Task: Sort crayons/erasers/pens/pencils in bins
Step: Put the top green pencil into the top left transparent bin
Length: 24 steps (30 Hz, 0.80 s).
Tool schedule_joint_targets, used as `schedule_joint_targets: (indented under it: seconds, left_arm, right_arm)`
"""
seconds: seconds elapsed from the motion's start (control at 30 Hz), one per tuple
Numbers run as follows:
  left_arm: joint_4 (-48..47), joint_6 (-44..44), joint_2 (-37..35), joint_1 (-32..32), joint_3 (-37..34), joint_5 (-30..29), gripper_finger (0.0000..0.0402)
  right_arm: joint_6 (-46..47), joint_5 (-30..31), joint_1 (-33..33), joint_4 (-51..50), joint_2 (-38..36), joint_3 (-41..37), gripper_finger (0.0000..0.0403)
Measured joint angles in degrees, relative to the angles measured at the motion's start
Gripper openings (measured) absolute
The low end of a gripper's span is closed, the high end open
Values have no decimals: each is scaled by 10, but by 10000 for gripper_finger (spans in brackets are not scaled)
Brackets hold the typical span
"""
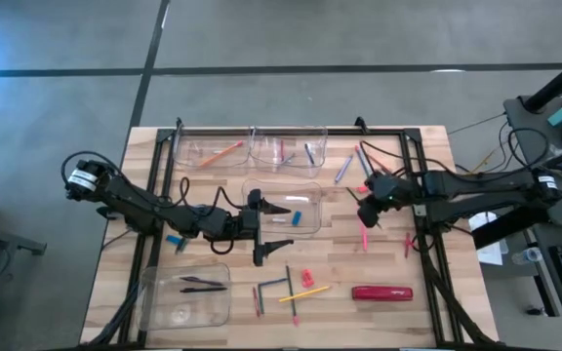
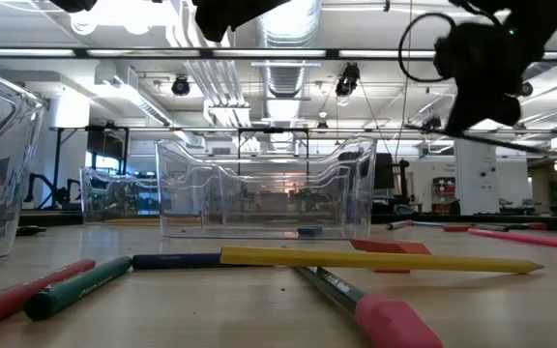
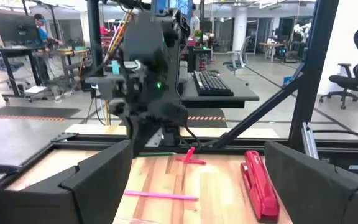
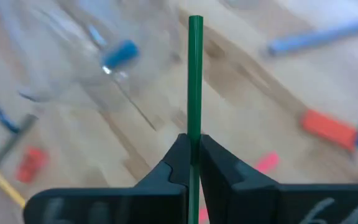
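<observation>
- The right hand [image 4: 193,163] is clenching a thin green pencil [image 4: 195,81] between its fingertips; the stick is running straight out past the tips.
- In the high view this right hand [image 1: 367,209] is hanging over the bench [image 1: 427,312], just right of the middle bin [image 1: 305,185].
- The left hand [image 1: 269,234] is standing released, its fingers spread wide and grasping nothing, at the middle bin's left end.
- A small blue piece [image 1: 298,214] is lying inside the middle bin.
- Two more bins are sitting side by side along the far edge: the left one [image 1: 185,148] is holding an orange pencil [image 1: 221,153], the right one [image 1: 315,135] a bluish stick.
- A fourth bin [image 1: 154,302] is sitting at the near left corner with dark sticks [image 1: 203,284] in it.
- On the bare bench near the front edge, a yellow pencil [image 1: 303,292] is lying beside a small red eraser [image 1: 307,278], with dark sticks just to their left.
- A large red oblong object [image 1: 382,292] is lying to the right of them.
- A pink stick [image 1: 364,235] is lying below the right hand, and bluish sticks [image 1: 343,169] are lying at the far right of the bench.
</observation>
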Motion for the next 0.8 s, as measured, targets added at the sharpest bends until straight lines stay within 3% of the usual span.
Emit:
schedule_joint_targets:
  seconds: [0.23, 0.43, 0.6, 0.8]
  left_arm:
    - [-2, -6, 0, 1, 0, 0, 348]
    - [3, -91, 11, 20, 0, 0, 348]
    - [15, -158, 62, 50, 12, -9, 348]
    - [113, -183, 124, 78, 27, -10, 348]
  right_arm:
    - [-78, -49, 0, 146, 0, -1, 12]
    - [-146, -83, 9, 323, 0, -25, 12]
    - [-183, -88, 22, 436, 0, -47, 12]
    - [-196, -88, 39, 514, 0, -84, 12]
